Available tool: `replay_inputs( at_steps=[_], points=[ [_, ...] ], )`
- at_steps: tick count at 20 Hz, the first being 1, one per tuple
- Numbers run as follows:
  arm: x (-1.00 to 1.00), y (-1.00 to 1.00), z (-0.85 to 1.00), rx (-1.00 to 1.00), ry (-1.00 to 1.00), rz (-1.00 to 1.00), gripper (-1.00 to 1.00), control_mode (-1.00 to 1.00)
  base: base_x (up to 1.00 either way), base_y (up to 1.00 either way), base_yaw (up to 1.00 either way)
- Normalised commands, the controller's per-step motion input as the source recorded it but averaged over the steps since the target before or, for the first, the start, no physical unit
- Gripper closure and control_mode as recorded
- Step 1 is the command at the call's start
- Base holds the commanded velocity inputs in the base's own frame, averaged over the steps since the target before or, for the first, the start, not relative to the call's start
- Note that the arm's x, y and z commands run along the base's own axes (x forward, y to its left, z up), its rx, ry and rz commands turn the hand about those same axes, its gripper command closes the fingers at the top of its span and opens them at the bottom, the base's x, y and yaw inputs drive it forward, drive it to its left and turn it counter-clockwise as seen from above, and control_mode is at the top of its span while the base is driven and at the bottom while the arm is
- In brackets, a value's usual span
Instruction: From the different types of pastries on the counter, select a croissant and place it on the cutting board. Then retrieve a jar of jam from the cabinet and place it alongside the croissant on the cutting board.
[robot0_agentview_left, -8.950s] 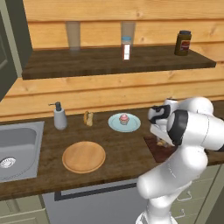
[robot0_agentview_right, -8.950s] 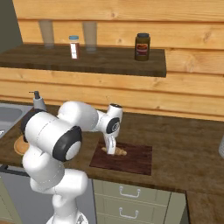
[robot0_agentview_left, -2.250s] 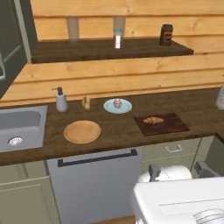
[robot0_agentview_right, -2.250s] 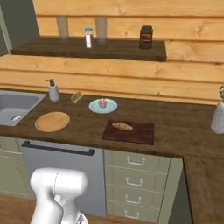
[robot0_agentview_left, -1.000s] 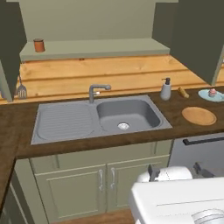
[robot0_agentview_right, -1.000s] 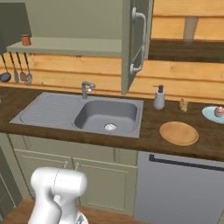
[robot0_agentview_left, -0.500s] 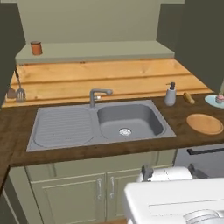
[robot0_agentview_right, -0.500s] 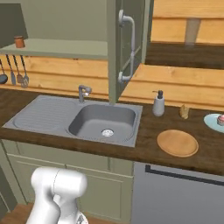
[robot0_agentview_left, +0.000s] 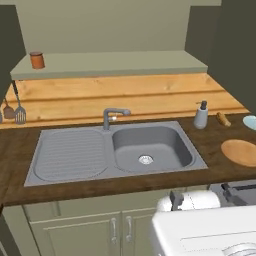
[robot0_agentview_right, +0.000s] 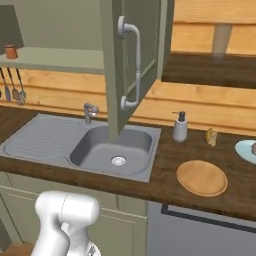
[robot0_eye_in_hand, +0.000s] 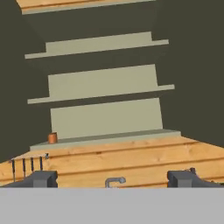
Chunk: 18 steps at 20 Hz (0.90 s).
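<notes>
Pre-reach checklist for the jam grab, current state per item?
1. Cabinet door open: ok, it stands swung out above the sink.
2. Jam jar located: ok, a small brown jar stands at the left end of the lowest cabinet shelf.
3. Gripper ready: ok, jaws open, nothing between the fingertips.
4. Path to the jar: ok, no object stands between gripper and shelf in the hand view.
5. Jar within reach from this base position: cannot tell.
6. Croissant on the cutting board: cannot tell from these views.
</notes>
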Motion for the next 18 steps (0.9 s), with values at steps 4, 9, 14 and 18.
replay_inputs(
  at_steps=[4, 9, 14, 18],
  points=[
    [0.00, 0.00, 0.00, 0.00, 0.00, 0.00, -1.00, 1.00, 0.93, -0.05, 0.00],
    [0.00, 0.00, 0.00, 0.00, 0.00, 0.00, -1.00, 1.00, 0.33, 0.00, 0.00],
    [0.00, 0.00, 0.00, 0.00, 0.00, 0.00, -1.00, 1.00, -0.04, 0.57, 0.00],
    [0.00, 0.00, 0.00, 0.00, 0.00, 0.00, -1.00, 1.00, 0.01, 0.08, 0.00]
  ],
)
